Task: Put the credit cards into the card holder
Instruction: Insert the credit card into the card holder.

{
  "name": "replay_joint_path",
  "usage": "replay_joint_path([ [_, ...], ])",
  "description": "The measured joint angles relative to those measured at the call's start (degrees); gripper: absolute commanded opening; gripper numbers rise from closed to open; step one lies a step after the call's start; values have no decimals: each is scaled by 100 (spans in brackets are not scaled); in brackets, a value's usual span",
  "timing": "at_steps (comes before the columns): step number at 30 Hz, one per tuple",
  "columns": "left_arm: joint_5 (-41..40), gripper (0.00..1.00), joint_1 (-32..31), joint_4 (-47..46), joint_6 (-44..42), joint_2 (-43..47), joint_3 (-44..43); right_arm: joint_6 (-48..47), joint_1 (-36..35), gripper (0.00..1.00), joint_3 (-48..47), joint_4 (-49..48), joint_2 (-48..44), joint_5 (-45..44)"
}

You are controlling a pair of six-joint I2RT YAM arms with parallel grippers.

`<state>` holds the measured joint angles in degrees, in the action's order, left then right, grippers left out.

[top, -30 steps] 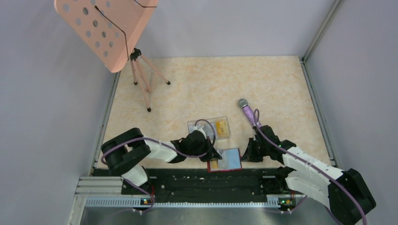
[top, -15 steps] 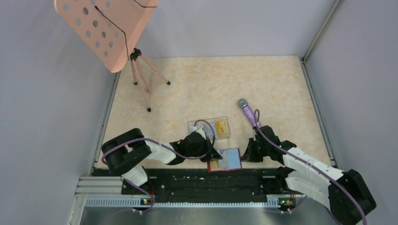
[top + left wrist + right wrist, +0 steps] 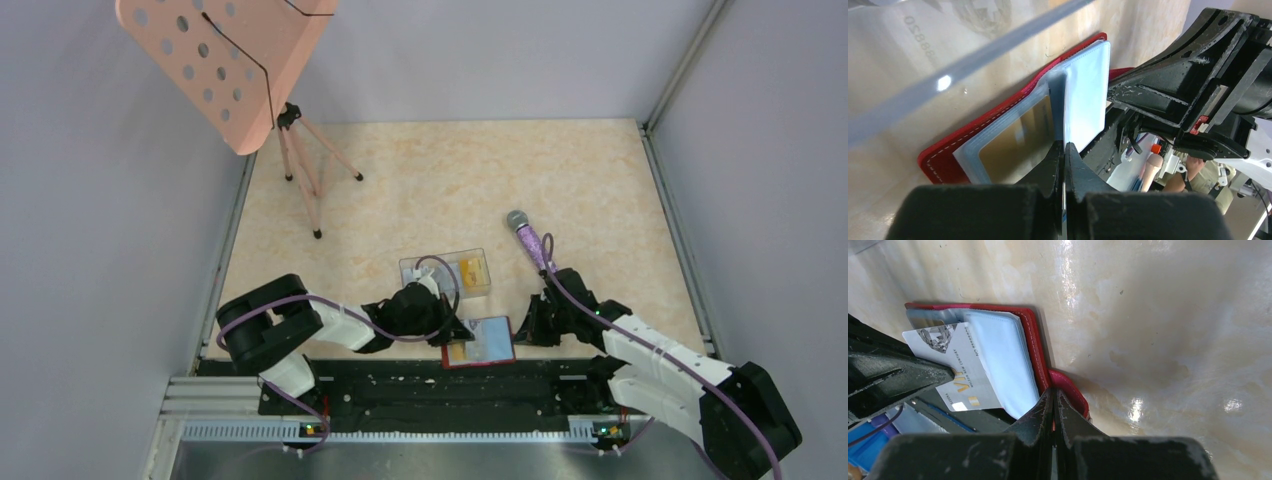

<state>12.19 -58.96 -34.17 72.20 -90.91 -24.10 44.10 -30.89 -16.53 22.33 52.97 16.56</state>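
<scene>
The red card holder (image 3: 480, 342) lies open at the table's near edge, its clear sleeves up. A gold card (image 3: 1015, 147) sits in one sleeve. My left gripper (image 3: 452, 330) is shut on a pale grey-white credit card. The card shows edge-on between my fingers in the left wrist view (image 3: 1064, 150) and flat in the right wrist view (image 3: 955, 367), its far end among the pale blue sleeves (image 3: 1000, 357). My right gripper (image 3: 524, 326) is shut on the holder's red flap (image 3: 1068, 387) at its right edge. A yellow card (image 3: 472, 268) lies in the clear box (image 3: 447, 272).
A purple microphone (image 3: 528, 238) lies just behind my right arm. A pink music stand (image 3: 230, 70) on a tripod stands at the far left. The black base rail (image 3: 440, 385) runs right beside the holder.
My left wrist has stayed in place with the card still in its jaws. The right arm and the card holder have not moved.
</scene>
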Motion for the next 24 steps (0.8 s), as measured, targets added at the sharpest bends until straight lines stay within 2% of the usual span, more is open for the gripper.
replay_joint_path([
  [17, 9, 0, -50, 140, -160, 0, -61, 2, 0, 0, 2, -57, 0, 24],
  [24, -363, 0, -83, 507, 57, 321, 9, 7, 0, 0, 4, -57, -7, 26],
])
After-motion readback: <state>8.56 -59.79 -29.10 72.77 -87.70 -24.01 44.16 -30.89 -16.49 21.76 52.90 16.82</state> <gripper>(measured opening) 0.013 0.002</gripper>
